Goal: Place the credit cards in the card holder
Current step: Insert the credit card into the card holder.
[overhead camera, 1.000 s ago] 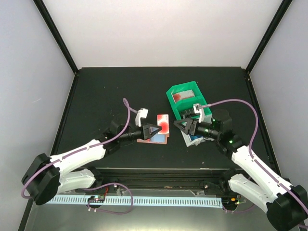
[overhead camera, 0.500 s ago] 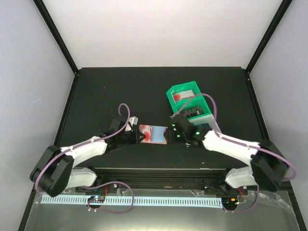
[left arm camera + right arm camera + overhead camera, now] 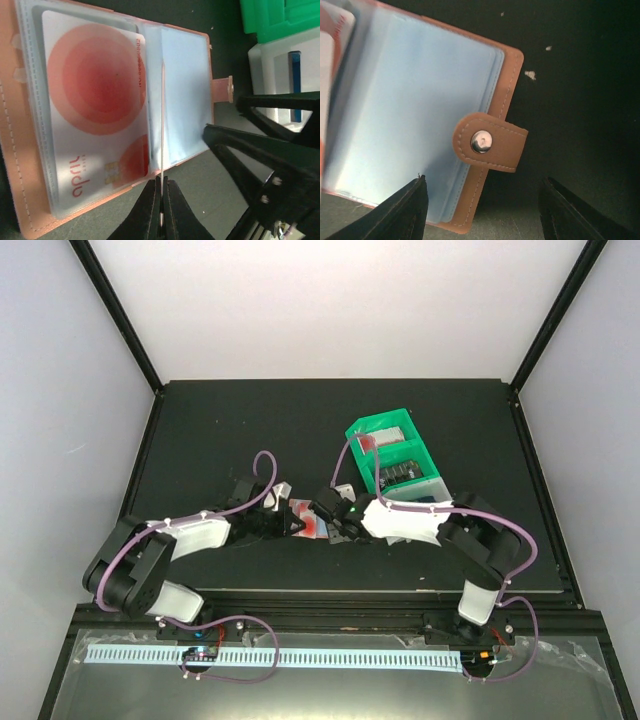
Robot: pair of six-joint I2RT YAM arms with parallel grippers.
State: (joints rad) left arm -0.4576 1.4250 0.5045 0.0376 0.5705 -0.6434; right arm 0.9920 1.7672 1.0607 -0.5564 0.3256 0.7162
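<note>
My left hand (image 3: 161,194) is pinched tight on a thin sheet (image 3: 162,125) that I see only edge-on. Whether it is a card or a plastic leaf of the holder, I cannot tell. The sheet stands upright over the middle of the open card holder (image 3: 20,165). The holder lies flat on the black surface (image 3: 220,440) near its front edge, between my two hands.

From above, my left hand comes in at the holder's 9 o'clock side. There a red-and-white card (image 3: 95,100) sits inside a clear sleeve (image 3: 35,75). On the other side of the sheet lies a pale blue page (image 3: 185,90).

The snap tab (image 3: 487,142) sticks out from the holder's 3 o'clock edge. My right hand (image 3: 482,184) is there, its fingers (image 3: 410,210) spread wide to either side of the tab and gripping nothing. I cannot tell whether they touch the holder.

Farther back, at about 1 o'clock from the holder, stands the green tray (image 3: 385,428). Its white compartment (image 3: 270,65) is on the nearer side, and a blue card (image 3: 295,75) stands on edge in it.
</note>
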